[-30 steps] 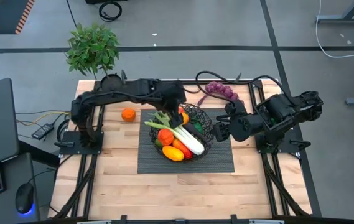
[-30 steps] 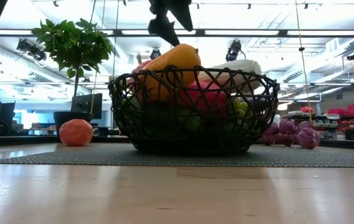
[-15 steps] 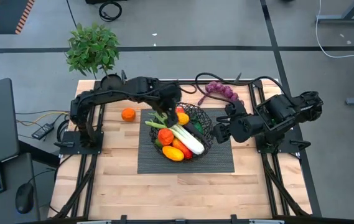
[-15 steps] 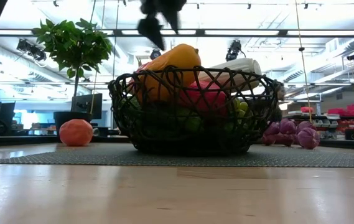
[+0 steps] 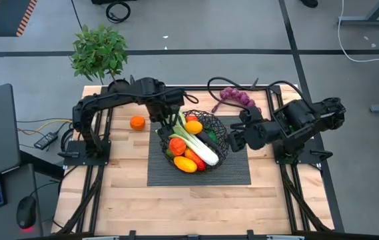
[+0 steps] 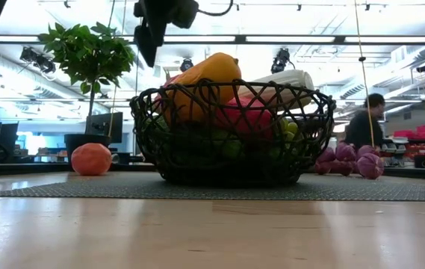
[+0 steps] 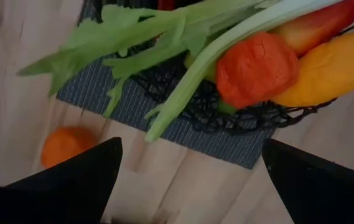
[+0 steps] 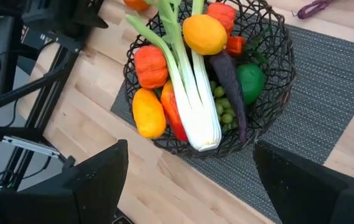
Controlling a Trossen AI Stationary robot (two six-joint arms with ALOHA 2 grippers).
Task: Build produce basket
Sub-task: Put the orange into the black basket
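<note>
Retreat of the left fingers from over the basket is being noted: a second ago they were hanging above its far rim, and now they are being drawn back toward the left side of the surface, spread wide and holding nothing. In the low view they are being seen high above the basket's left edge, clear of the pile. A yellow lemon is now being shown on top of the heap where the fingers had been, so a drop-off is being judged as just completed.

Basket is being kept on the grey mat at mid-surface, heaped with produce: a leek, an orange-red tomato, a yellow pepper, green grapes and a dark aubergine are all being carried inside it.

Two pieces are being left outside. An orange round fruit is lying just beyond the left fingers, on the side away from the basket; in the left wrist view it is being framed close ahead of them. Purple grapes are lying behind the right fingers, near the far edge.

Right fingers are being held spread and empty, just beside the basket's right rim.

Task is being judged nearly done; the orange fruit is being read as the likely next target.
</note>
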